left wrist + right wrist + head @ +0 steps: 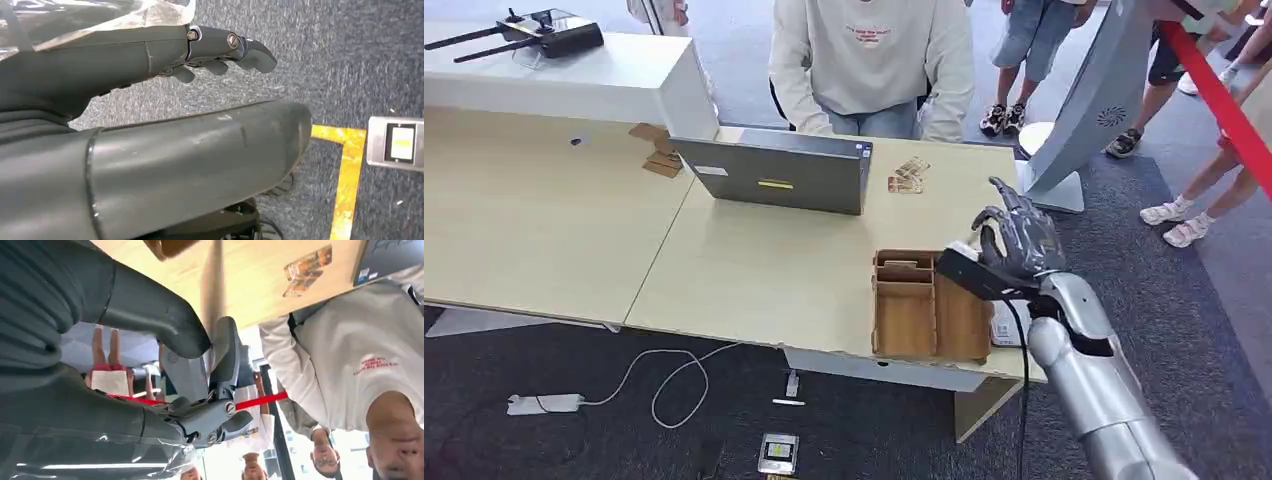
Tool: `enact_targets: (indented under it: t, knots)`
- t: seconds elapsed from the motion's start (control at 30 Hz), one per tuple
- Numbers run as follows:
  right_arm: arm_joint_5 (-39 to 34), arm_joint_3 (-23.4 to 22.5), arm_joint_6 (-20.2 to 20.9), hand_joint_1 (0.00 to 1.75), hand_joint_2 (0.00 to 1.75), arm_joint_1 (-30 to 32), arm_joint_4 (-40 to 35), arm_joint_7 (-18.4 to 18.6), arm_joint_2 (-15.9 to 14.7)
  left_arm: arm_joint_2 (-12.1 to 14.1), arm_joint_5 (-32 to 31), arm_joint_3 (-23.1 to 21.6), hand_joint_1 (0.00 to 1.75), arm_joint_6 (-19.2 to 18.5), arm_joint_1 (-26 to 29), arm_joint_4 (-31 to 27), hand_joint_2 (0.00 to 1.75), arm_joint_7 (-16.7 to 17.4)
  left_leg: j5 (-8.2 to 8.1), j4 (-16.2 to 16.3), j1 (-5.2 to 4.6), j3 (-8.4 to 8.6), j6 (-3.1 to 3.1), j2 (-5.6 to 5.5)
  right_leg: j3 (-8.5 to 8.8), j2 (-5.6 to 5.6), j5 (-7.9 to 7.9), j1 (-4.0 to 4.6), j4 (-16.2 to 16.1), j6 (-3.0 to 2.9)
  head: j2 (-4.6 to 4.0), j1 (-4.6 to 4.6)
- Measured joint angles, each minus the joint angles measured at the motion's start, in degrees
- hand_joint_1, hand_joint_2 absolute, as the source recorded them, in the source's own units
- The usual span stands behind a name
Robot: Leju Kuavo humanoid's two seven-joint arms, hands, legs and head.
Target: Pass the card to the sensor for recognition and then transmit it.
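Right hand (1016,238) hangs raised above the counter (754,270) by the wooden tray (929,305), fingers curled, holding nothing. Cards (906,176) lie beside the laptop (776,172), before a seated person (872,60). Left hand (220,52) hangs over carpet, fingers extended, nothing held.

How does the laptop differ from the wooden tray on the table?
The laptop is grey and stands open with its back toward the camera; the tray is brown wood and lies flat. The laptop sits at the far edge, before the seated person; the tray sits at the near edge, beside the right hand. Both rest on the same light table.
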Motion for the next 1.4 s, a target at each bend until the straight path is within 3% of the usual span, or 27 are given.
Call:
enact_targets:
  t: [0.27,0.53,0.67,0.9,1.13,1.4]
  knots:
    - [-0.37,-0.09,0.31,1.75,1.75,-0.06,-1.97,0.0,-0.09,-0.31,-0.53,0.0,0.0,0.03,-0.16,0.02,0.0,0.17,0.0,0.0,0.0,0.0,0.0,0.01,-0.02,0.0,0.0,0.01,0.0,0.0,0.0,0.0]
    - [0.44,-0.35,1.29,1.75,1.75,0.13,-3.67,0.74,-0.2,0.15,-1.86,0.0,0.0,-2.23,0.0,0.02,0.0,-0.39,0.0,-0.01,0.01,-0.01,0.0,0.01,0.0,0.0,0.0,0.01,0.01,0.0,0.0,0.0]
    - [2.08,-0.28,0.59,1.75,1.75,-0.56,-3.13,-1.05,0.7,0.37,-3.82,0.0,0.0,-2.45,-0.02,0.02,0.0,-0.63,0.0,-0.01,0.01,-0.03,0.0,0.01,0.0,0.0,0.0,0.01,0.03,0.0,0.0,0.02]
    - [4.44,0.55,-2.73,1.75,1.75,-8.55,3.75,-4.15,5.18,2.01,-5.25,-0.11,0.0,-7.69,-0.07,0.02,0.0,-0.52,0.05,-0.02,0.01,-0.03,-0.07,-0.01,-0.02,0.01,0.0,0.1,0.08,-0.01,0.0,0.02]
    - [5.81,1.66,-5.05,1.75,1.75,-16.11,13.86,-5.71,10.54,3.12,-5.27,-0.57,0.0,-7.82,-0.17,0.02,0.0,-0.15,0.05,-0.02,0.1,-0.03,-0.09,-0.02,-0.03,0.0,0.0,0.13,0.09,-0.02,0.0,-0.02]
    - [5.86,2.16,-5.57,1.75,1.75,-19.02,22.21,-6.58,13.95,3.32,-5.27,-0.61,0.0,-7.69,-0.31,0.02,0.0,0.22,0.05,-0.01,0.12,-0.03,-0.08,-0.02,-0.02,0.0,0.0,0.1,0.07,-0.01,0.0,0.02]
